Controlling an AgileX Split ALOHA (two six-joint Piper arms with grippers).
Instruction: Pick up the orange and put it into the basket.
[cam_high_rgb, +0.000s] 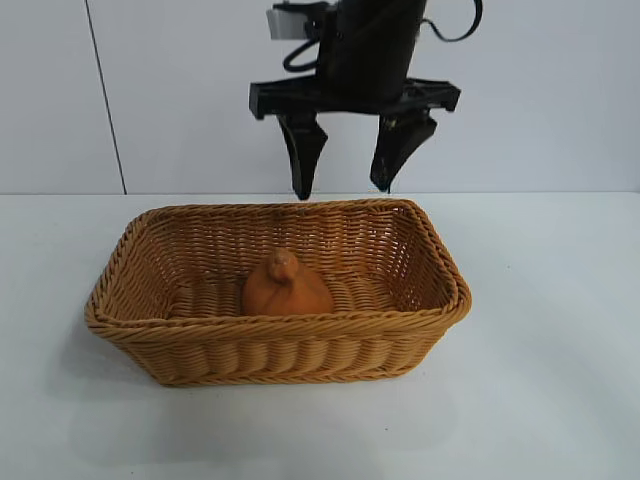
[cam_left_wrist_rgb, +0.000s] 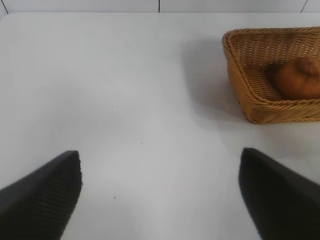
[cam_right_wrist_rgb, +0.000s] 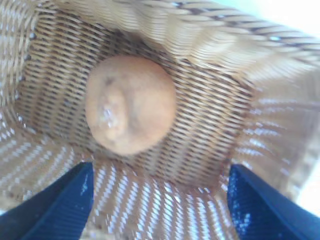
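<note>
Exterior view, right gripper (cam_high_rgb: 345, 185): fingers (cam_high_rgb: 302, 152) spread apart and holding nothing, tips pointing down, hanging in the air above the back rim of the basket.
Right wrist view, fingers: two dark pads (cam_right_wrist_rgb: 60, 210) splayed wide with bare wicker between them, clear of the fruit.
Orange (cam_high_rgb: 286, 285): resting on the woven floor of the basket, near the middle, close to the front wall, knobby bump up; free of the gripper.
Basket (cam_high_rgb: 280, 345): rectangular wicker, flared sides, braided rim, standing around the middle of the white tabletop (cam_high_rgb: 560, 380), long side toward the onlooker.
Left wrist view, left gripper (cam_left_wrist_rgb: 160, 200): both dark fingers (cam_left_wrist_rgb: 42, 200) parted wide, nothing between them but bare tabletop; well apart from the basket (cam_left_wrist_rgb: 260, 107), which shows at a far corner of this view with the orange (cam_left_wrist_rgb: 297, 77) inside.
Right arm (cam_high_rgb: 365, 50): black, coming down from above at the far edge of the tabletop.
Backdrop: plain pale wall (cam_high_rgb: 180, 90) behind the table.
</note>
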